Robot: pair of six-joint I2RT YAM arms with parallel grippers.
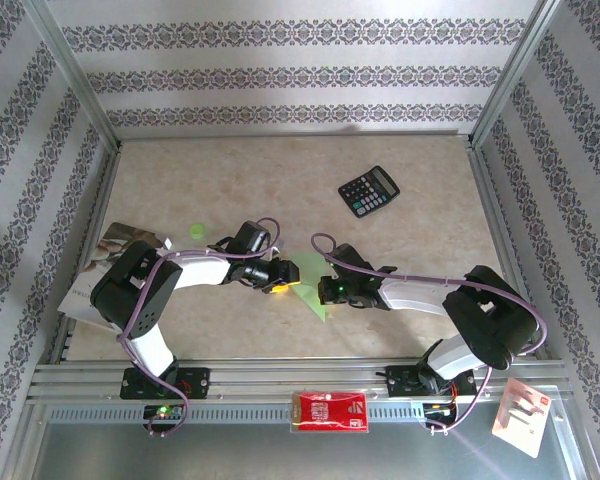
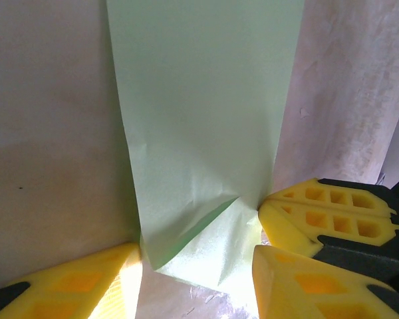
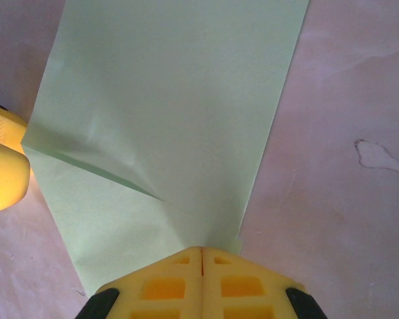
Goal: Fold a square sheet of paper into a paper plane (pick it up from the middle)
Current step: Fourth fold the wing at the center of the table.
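Observation:
The light green sheet of paper [image 1: 317, 297] lies on the table between the two grippers, folded into a narrower band with a diagonal flap [image 2: 213, 232] at one end. My left gripper [image 2: 196, 256] is open, its yellow fingers [image 2: 73, 286] standing either side of that folded end. My right gripper [image 3: 201, 254] is shut, its joined tips resting on the paper's edge near the crease. From the left wrist view the right gripper's fingers [image 2: 326, 216] touch the band's right edge. In the top view the left gripper [image 1: 283, 275] and right gripper [image 1: 325, 291] nearly meet.
A black calculator [image 1: 369, 191] lies at the back right. A small green dot [image 1: 197, 230] and an open booklet [image 1: 120, 250] are at the left. A red-and-white packet [image 1: 330, 411] and a white card [image 1: 521, 415] sit on the front rail. Metal frame posts border the table.

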